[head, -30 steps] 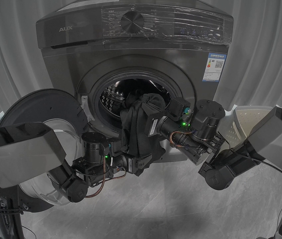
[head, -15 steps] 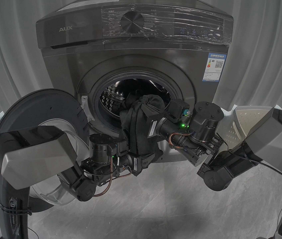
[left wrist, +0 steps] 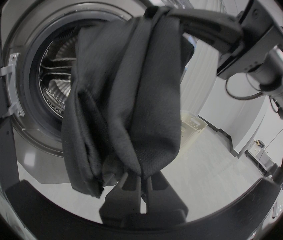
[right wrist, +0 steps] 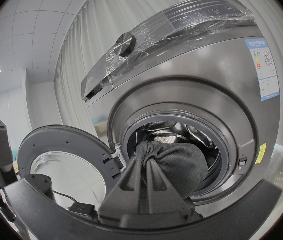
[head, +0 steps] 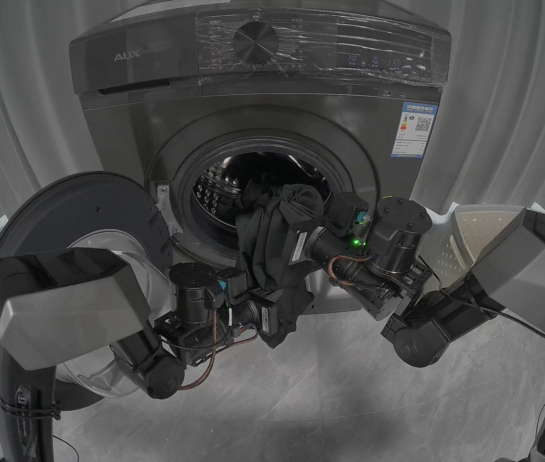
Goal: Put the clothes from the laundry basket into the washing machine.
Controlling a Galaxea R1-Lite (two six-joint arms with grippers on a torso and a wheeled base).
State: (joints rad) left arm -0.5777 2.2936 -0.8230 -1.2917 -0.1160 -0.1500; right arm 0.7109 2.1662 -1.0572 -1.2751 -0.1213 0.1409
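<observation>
Progress over the last second: getting second grip on dark garment (head: pixel 267 245) at drum mouth (head: pixel 218 190) of washing machine (head: pixel 157 123). Pinching bunched top tight at the opening with right gripper (right wrist: pixel 144 159); clamping hanging hem with left gripper (left wrist: pixel 143 179), now swung in closer. Probably nearly ready to draw out.

Garment (head: pixel 272 239) — matt cloth, drum (head: pixel 218 190) — glossy metal

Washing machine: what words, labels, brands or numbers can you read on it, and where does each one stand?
Washing machine, upper left panel: brand lettering, a maker's name, left unquoted.
Blue and white sticker: print too small to read.
Control panel: lit symbols, too small to read.
Yellow sticker beside the drum opening: too blurred to read.
</observation>
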